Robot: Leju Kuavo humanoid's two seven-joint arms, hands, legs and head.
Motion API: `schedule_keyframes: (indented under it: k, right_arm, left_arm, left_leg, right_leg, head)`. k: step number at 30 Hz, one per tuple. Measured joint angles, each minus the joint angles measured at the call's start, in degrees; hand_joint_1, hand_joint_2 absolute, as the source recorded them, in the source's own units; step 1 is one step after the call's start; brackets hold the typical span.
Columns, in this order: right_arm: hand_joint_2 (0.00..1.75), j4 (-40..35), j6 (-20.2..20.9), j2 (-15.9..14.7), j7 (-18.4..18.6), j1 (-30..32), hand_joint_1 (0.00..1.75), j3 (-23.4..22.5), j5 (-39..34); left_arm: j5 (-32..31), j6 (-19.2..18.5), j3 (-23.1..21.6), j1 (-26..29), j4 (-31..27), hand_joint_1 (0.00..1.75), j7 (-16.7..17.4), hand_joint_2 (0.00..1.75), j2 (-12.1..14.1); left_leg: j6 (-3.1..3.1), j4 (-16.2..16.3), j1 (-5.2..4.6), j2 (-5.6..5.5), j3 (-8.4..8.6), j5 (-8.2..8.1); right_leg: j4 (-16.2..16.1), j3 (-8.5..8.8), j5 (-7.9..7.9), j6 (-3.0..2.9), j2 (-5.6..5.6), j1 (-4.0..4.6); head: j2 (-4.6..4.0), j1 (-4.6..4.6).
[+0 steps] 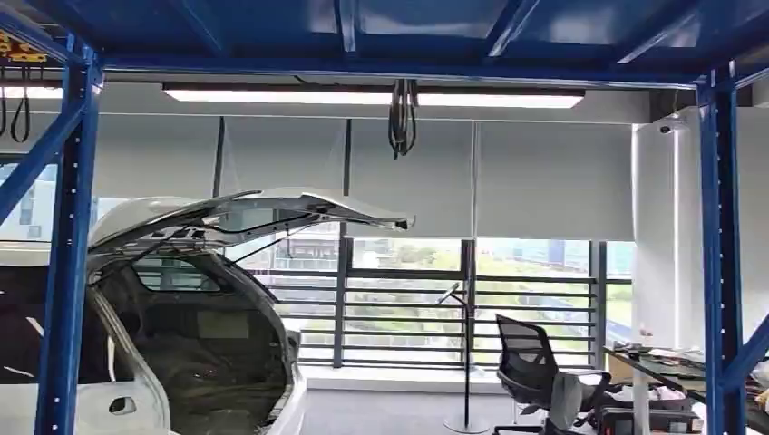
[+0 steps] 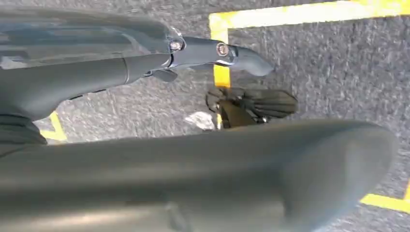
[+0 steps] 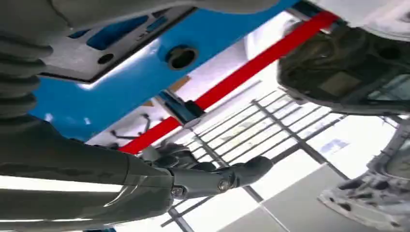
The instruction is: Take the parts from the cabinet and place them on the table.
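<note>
Robot hand status, left (image 2: 227,53): hanging low, pointed at grey carpeted floor (image 2: 329,72) crossed by yellow marking tape (image 2: 290,17). Its grey thumb and one darker finger lie apart with nothing between them; judged empty and open. Beyond its fingertips on the floor sits a dark object (image 2: 251,104), too blurred to identify.

Robot hand status, right (image 3: 208,176): raised, facing across the room past a blue metal panel (image 3: 145,72) and a red bar (image 3: 251,63). Dark fingers curl loosely ahead of the thumb; no part is visible among them, but whether the fingers are closed I cannot tell.

Task items: neither the parts nor the cabinet can be identified. The head view looks level across the room, well above both hands: blue steel racking uprights (image 1: 68,254), a white car body with raised tailgate (image 1: 209,299), a black mesh office chair (image 1: 530,362), and the edge of a cluttered dark-topped bench (image 1: 671,372) at far right.

Assessment: no pick has begun.

Risks:
- With the head camera aimed away from any cabinet, a reach made now would go unguided and could miss or knock parts.
- Raised right arm sits near the blue panel; a swing could strike it.
- Walking toward the bench could clip the racking uprights or the chair.
</note>
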Motion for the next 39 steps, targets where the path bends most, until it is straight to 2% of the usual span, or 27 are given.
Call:
schedule_keyframes:
  k: [1,5,9,10,12,13,20,24,29,34,39]
  right_arm:
    - [1.75,0.2,-0.4,-0.3,1.0,0.0,0.00,0.3,2.4]
    - [1.75,2.2,-1.9,-1.0,5.3,-0.2,0.00,1.8,13.0]
    - [1.75,5.0,-1.4,-1.5,7.1,-0.6,0.00,3.3,15.7]
    - [1.75,5.9,-0.9,-1.7,7.7,-0.7,0.00,3.7,16.4]
    - [1.75,7.5,-0.1,-2.4,8.8,-1.0,0.00,4.5,17.6]
    - [1.75,8.4,0.2,-2.8,9.2,-1.2,0.00,4.9,18.0]
    - [1.75,12.7,3.8,-5.9,11.2,-2.3,0.00,7.4,18.7]
    - [1.75,15.0,3.5,-6.5,13.0,-3.7,0.00,8.9,21.3]
    - [1.75,17.0,-0.4,-5.6,15.9,-4.6,0.00,10.9,27.5]
    - [1.75,17.6,-4.7,-2.3,18.6,-4.6,0.00,11.9,36.9]
    - [1.75,17.5,-4.9,0.8,19.4,-4.1,0.00,12.0,40.5]
  left_arm:
    - [0.0,0.1,0.0,0.1,0.0,0.00,0.0,0.00,0.0]
    - [0.0,0.2,0.2,0.1,0.0,0.00,0.0,0.00,0.1]
    - [0.0,0.2,0.5,0.0,0.0,0.00,0.2,0.00,0.1]
    - [0.0,0.2,0.5,0.0,0.0,0.00,0.2,0.00,0.1]
    - [0.0,0.2,0.5,0.0,0.0,0.00,0.2,0.00,0.1]
    - [0.0,0.2,0.5,0.0,0.0,0.00,0.3,0.00,0.1]
    - [0.1,0.2,0.6,0.1,0.0,0.00,0.3,0.00,0.1]
    - [0.1,0.3,0.6,0.0,0.0,0.00,0.3,0.00,0.1]
    - [0.1,0.2,0.7,0.0,0.0,0.00,0.2,0.00,0.1]
    - [0.1,0.3,0.7,-0.1,0.0,0.00,0.2,0.00,0.1]
    - [0.0,0.2,0.7,-0.1,0.0,0.00,0.2,0.00,0.1]
  left_leg:
    - [0.15,0.0,-0.07,-0.04,0.00,-0.10]
    - [0.75,0.0,-0.18,-0.15,0.11,-0.47]
    - [0.96,0.0,-0.37,-0.13,0.17,-0.60]
    - [0.98,0.1,-0.43,-0.14,0.17,-0.62]
    - [1.02,0.1,-0.57,-0.15,0.18,-0.64]
    - [1.02,0.1,-0.60,-0.14,0.19,-0.64]
    - [1.01,0.0,-0.45,-0.13,0.37,-0.63]
    - [1.00,0.0,-0.34,-0.12,0.39,-0.62]
    - [0.99,0.0,-0.32,-0.12,0.39,-0.62]
    - [0.99,0.0,-0.31,-0.12,0.39,-0.62]
    - [0.99,0.0,-0.30,-0.12,0.38,-0.62]
  right_leg:
    - [0.0,0.06,-0.01,-0.22,-0.09,-0.02]
    - [-0.7,0.57,0.00,-0.19,-0.14,-0.02]
    - [-0.9,0.64,0.00,-0.04,-0.14,-0.09]
    - [-0.9,0.66,-0.03,0.27,-0.15,-0.17]
    - [-1.0,0.69,-0.16,1.43,-0.16,-0.38]
    - [-1.0,0.68,-0.17,1.52,-0.14,-0.41]
    - [-0.8,0.73,-0.18,1.51,-0.13,-0.26]
    - [-0.8,0.72,-0.19,1.49,-0.10,-0.18]
    - [-0.8,0.72,-0.24,1.43,-0.11,-0.16]
    - [-0.8,0.70,-0.27,1.40,-0.10,-0.16]
    - [-0.8,0.70,-0.27,1.39,-0.11,-0.15]
  head:
    - [-0.02,0.02]
    - [-0.02,0.02]
    - [-0.02,0.02]
    - [-0.02,0.02]
    - [-0.02,0.02]
    - [-0.02,0.02]
    - [-0.02,0.02]
    - [-0.02,0.02]
    - [-0.02,0.02]
    - [-0.02,0.02]
    - [-0.02,0.02]
